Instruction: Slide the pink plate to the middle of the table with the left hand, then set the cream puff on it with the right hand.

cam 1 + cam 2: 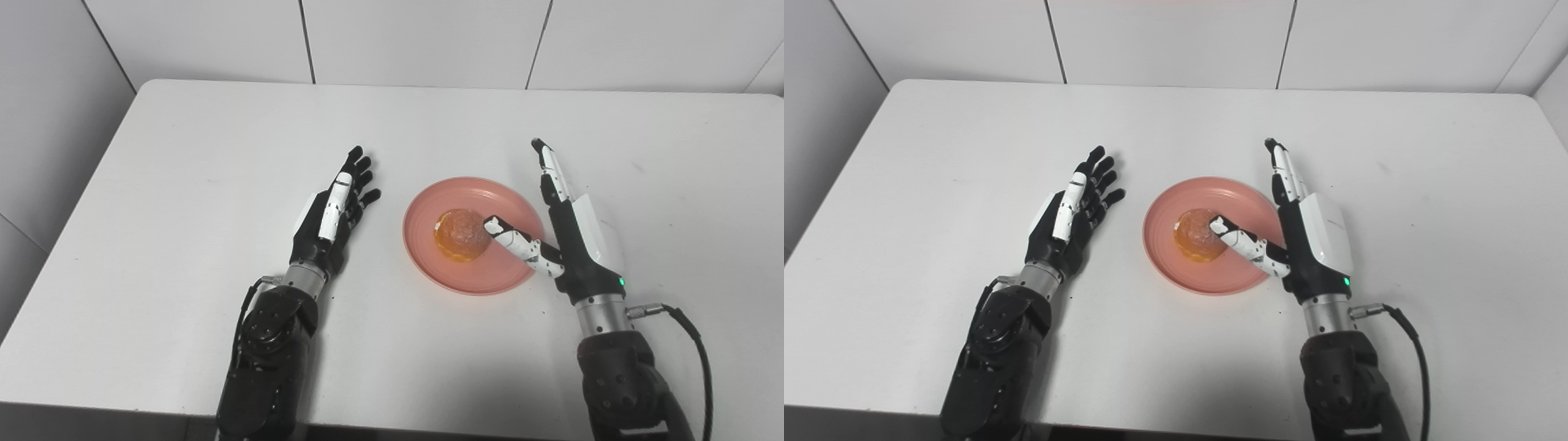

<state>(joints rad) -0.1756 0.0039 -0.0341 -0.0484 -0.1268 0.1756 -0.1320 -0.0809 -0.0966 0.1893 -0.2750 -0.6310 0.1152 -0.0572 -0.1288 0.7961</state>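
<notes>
1. Nearest to the camera: two dark robot forearms, coming in from the bottom edge over the white rectangular table.
2. Left robot hand, black with one white finger: spread flat, fingers apart and pointing away, holding nothing, just left of the plate but apart from it.
3. Round pink plastic plate: lying near the middle of the table, between both hands.
4. Golden-brown round cream puff: resting on the plate, a little left of its centre.
5. Right robot hand, black and white: spread, fingers stretched straight away along the plate's right rim, thumb reaching sideways over the plate, tip at the puff's right side; contact cannot be told. Gripping nothing.
</notes>
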